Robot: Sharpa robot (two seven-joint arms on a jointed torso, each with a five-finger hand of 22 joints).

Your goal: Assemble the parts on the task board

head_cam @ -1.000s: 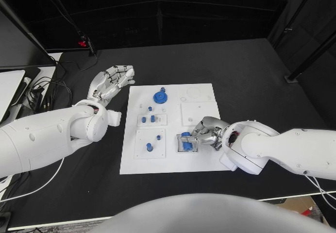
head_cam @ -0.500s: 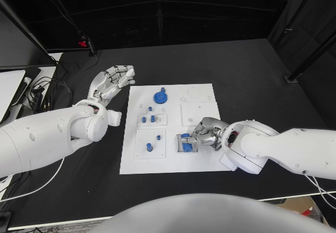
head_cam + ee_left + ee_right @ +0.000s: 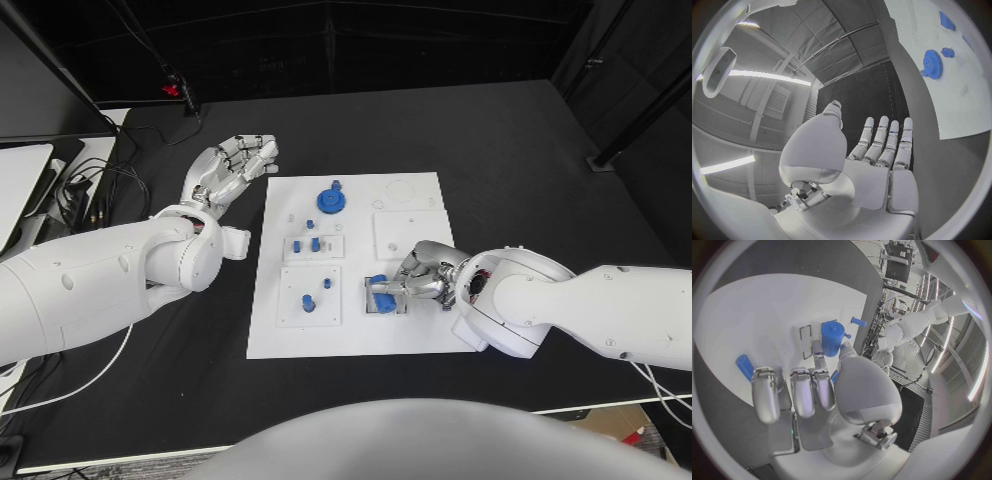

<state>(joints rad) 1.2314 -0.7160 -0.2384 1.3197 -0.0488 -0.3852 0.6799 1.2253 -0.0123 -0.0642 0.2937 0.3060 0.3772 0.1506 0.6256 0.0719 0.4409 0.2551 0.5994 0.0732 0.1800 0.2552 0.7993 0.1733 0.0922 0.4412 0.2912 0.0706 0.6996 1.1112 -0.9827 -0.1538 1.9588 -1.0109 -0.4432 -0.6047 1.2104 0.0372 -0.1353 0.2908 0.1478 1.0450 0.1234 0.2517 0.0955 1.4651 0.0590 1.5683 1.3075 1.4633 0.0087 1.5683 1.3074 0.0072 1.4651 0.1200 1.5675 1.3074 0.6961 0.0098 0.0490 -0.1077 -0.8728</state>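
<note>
1. Board [image 3: 346,335]: same place on the table as 1.0 s ago; the whole picture matches, so the camera has not moved either.
2. Right hand [image 3: 420,277]: stays over the board's near right recess, fingers curled down on a blue part [image 3: 384,297]. Over the last second its pose has altered very little; at most the fingers have settled a touch lower on the part. In the wrist view the fingertips [image 3: 766,374] frame a blue cylinder [image 3: 832,338] just ahead of them, with a smaller blue piece [image 3: 744,366] beside the outermost finger. Hand is grasping or pressing the part; I cannot tell whether the part is lifted or seated.
3. Left hand [image 3: 231,169]: unchanged, lying off the board's far left edge, fingers spread, holding nothing.
4. Gear [image 3: 333,201] just ahead of the left hand on the board, pegs [image 3: 306,244] and peg [image 3: 306,302] between the hands: none has shifted.
5. Judgement: so little motion suggests the insertion is in its fine seating phase; remaining parts look untouched, so the task is early.
</note>
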